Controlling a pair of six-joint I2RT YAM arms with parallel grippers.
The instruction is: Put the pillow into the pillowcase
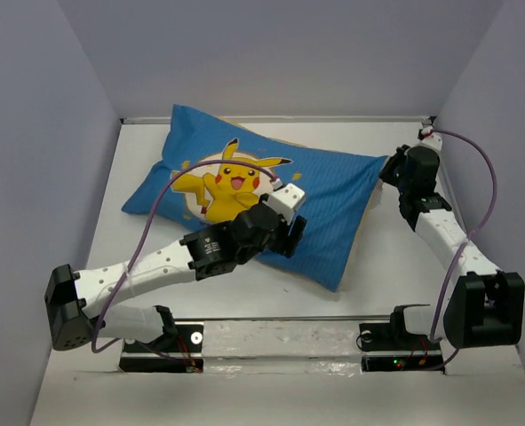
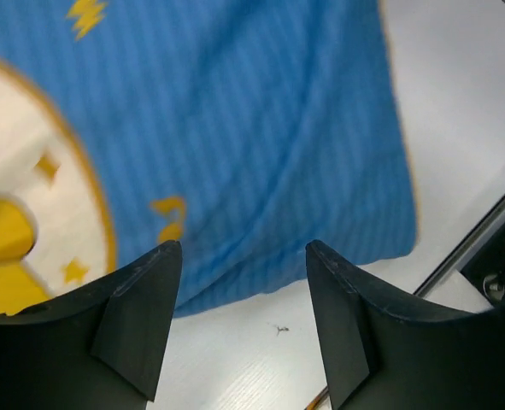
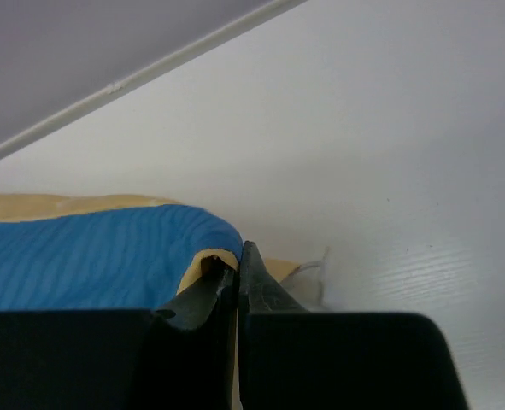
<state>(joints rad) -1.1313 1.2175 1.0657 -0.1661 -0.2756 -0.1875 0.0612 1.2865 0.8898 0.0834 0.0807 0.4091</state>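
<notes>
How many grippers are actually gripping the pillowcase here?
1. The right gripper is shut on the corner at the right end of the pillowcase. The left gripper hangs open over its near blue edge, gripping nothing.

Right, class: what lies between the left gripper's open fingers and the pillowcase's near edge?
Only a bare strip of white table, seen in the left wrist view between the left gripper and the blue pillowcase edge.
</notes>
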